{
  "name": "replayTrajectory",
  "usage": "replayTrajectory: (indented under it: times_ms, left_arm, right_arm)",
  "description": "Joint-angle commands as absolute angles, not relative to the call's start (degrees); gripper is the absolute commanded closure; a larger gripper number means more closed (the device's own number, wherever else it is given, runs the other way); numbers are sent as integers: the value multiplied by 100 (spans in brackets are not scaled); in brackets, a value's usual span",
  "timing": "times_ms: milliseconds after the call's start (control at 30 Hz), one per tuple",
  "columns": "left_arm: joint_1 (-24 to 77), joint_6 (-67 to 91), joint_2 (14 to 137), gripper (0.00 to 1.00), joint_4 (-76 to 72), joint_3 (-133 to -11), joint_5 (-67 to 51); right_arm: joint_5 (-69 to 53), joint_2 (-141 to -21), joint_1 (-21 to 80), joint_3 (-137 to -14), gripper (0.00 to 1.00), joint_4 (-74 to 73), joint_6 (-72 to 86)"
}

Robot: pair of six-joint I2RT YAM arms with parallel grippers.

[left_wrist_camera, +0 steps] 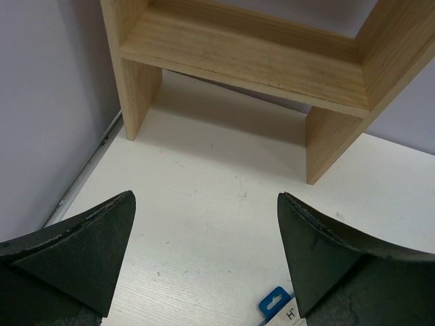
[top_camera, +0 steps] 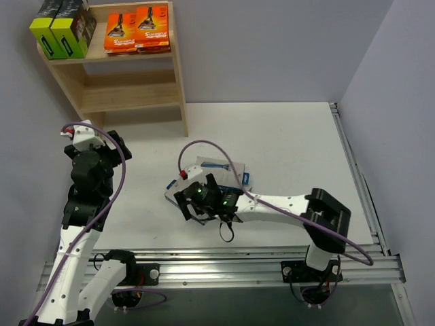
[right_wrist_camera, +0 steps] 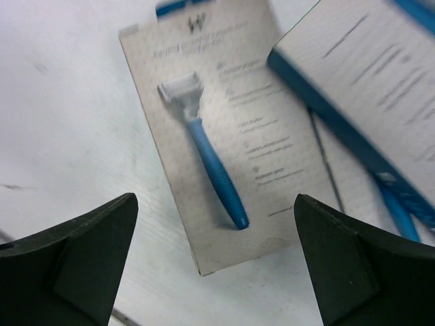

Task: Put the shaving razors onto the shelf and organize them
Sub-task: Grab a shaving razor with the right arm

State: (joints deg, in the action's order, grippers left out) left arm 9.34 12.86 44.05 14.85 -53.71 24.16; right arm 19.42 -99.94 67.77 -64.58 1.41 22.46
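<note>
The wooden shelf [top_camera: 178, 81] stands at the back left; its top tier holds black boxes with lime-green sides [top_camera: 64, 27] and flat orange packs [top_camera: 136, 27]. Grey razor cards [top_camera: 228, 173] lie overlapped mid-table. My right gripper [top_camera: 194, 204] hovers open over them. In the right wrist view, a grey card with a blue razor [right_wrist_camera: 217, 136] lies flat between and below the right gripper [right_wrist_camera: 215, 204], with another card [right_wrist_camera: 367, 75] overlapping it at the upper right. My left gripper [left_wrist_camera: 205, 197] is open and holds nothing, facing the shelf [left_wrist_camera: 245, 54]; a blue card tab [left_wrist_camera: 275, 302] shows by its right finger.
The shelf's lower tier [top_camera: 129, 95] is bare wood. Purple walls close in behind and on both sides. A metal rail [top_camera: 224, 261] runs along the near edge, and another rail [top_camera: 360, 183] along the table's right edge.
</note>
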Motion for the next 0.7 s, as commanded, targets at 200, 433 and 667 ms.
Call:
replayTrajectory:
  times_ms: [200,433,667]
  left_arm:
    - [993,1239,4403,6,1371,-5423,2285]
    - [1046,1257,4438,6,1327,-5397,2215]
    - [1099,1248,4474,6,1318,-5388,2180]
  right_arm:
    - [555,-7964,4555,-5266,13,1141,3067]
    - [-570,-7225,3051,-4053,16,1766,3866]
    - [-1151,-7330,2584,-3393,5,2346,4175]
